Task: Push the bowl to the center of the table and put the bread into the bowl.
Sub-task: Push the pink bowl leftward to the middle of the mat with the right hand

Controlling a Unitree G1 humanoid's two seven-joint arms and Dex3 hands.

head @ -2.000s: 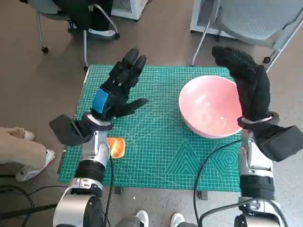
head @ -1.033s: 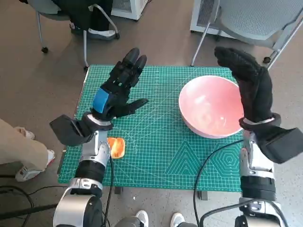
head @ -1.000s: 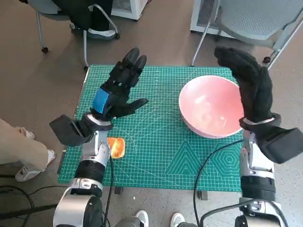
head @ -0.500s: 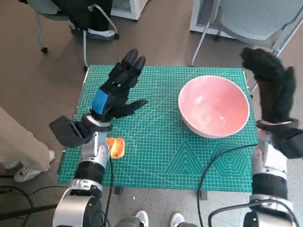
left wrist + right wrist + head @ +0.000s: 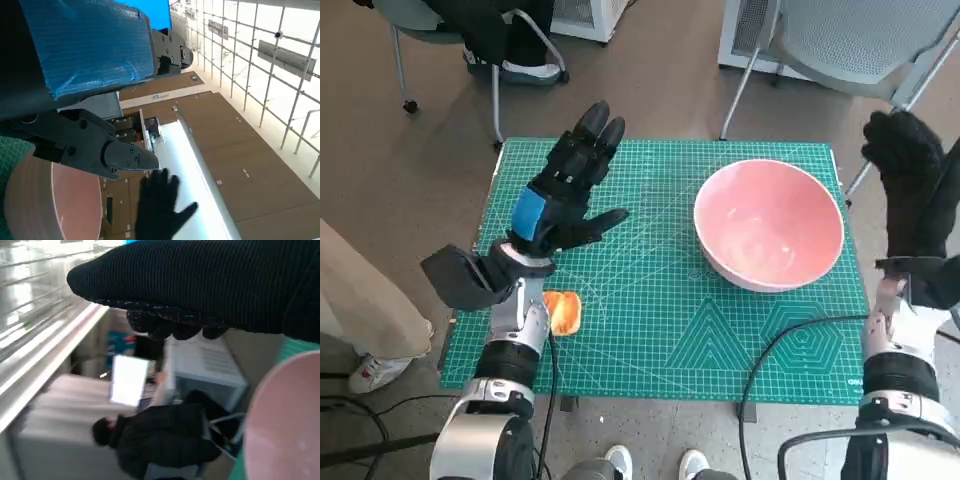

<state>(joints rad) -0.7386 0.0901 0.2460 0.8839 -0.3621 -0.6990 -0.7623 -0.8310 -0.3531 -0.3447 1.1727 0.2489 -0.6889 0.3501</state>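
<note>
A pink bowl (image 5: 769, 222) stands on the right half of the green cutting mat (image 5: 650, 320), empty; its rim also shows in the left wrist view (image 5: 30, 200) and the right wrist view (image 5: 285, 425). A piece of bread (image 5: 563, 312) lies near the mat's left front, partly under my left forearm. My left hand (image 5: 563, 195) hovers above the mat's left side, fingers spread, holding nothing. My right hand (image 5: 912, 185) is raised off the mat's right edge, beside the bowl and apart from it, fingers extended and empty; it also appears in the left wrist view (image 5: 160, 207).
Chairs stand behind the table: a dark one (image 5: 495, 40) at the back left, a grey mesh one (image 5: 860, 35) at the back right. A person's leg (image 5: 365, 290) is at the left edge. Another person (image 5: 160, 440) sits in the right wrist view.
My right hand has swung from over the bowl's right rim out past the mat's right edge. The left hand, bowl and bread stay where they were. The person's leg at left shifted.
</note>
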